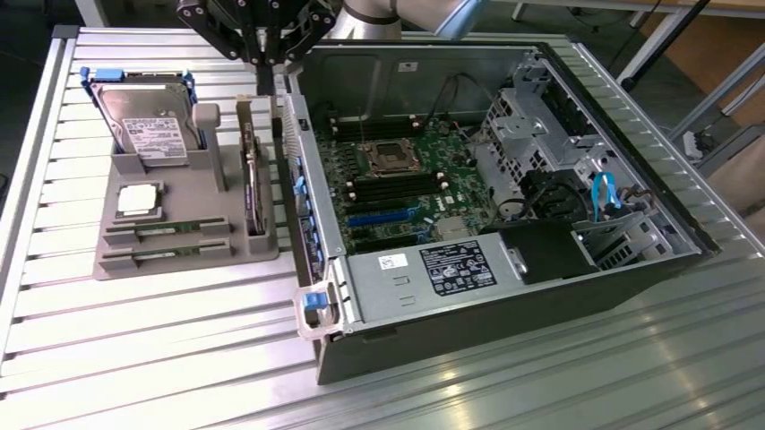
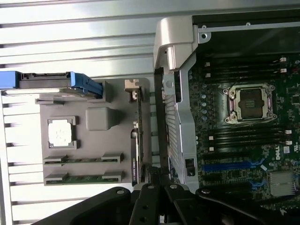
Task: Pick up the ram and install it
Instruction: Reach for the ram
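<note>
Presently the hand [image 1: 264, 88] is hovering above the expansion card [image 1: 251, 175], clenched on nothing; the ram [image 1: 167, 230] is lying in the grey tray [image 1: 192, 268] at its 7 o'clock; descending here, I judge, is risking striking the card instead.

The gripper [image 1: 263, 55] is seen at the upper edge of the exterior view, left of centre, as a glossy black assembly built up from angular plates. Further right in that frame, the arm [image 1: 400, 13] is shown as a silvery cylindrical tube joined to a rounded grey housing. In the wrist view, black linkage bars [image 2: 150, 201] are seen overlapped like hinged struts, and small bright round screw heads [image 2: 121, 191] are set into them.
</note>
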Available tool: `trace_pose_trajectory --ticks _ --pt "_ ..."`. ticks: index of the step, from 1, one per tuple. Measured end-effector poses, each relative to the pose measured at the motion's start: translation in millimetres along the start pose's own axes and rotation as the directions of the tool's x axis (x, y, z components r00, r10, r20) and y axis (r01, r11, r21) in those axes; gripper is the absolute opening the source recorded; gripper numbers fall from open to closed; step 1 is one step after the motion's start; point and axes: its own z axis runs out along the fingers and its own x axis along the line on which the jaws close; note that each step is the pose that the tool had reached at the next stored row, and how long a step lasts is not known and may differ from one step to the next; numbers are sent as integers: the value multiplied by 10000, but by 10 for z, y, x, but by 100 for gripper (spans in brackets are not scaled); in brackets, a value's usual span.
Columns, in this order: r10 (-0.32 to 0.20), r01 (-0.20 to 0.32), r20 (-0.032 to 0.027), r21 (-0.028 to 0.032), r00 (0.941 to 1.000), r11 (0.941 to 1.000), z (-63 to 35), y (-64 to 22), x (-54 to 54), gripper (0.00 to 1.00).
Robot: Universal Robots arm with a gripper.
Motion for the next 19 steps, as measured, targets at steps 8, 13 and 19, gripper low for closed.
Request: trace_pose_trajectory --ticks 8,13,19 --pt "0 0 0 0 10000 10000 -1 -3 36 10" --pt "0 0 0 0 10000 10000 -2 -5 69 10" --pt "1 -1 0 0 10000 10000 -3 -7 98 10"
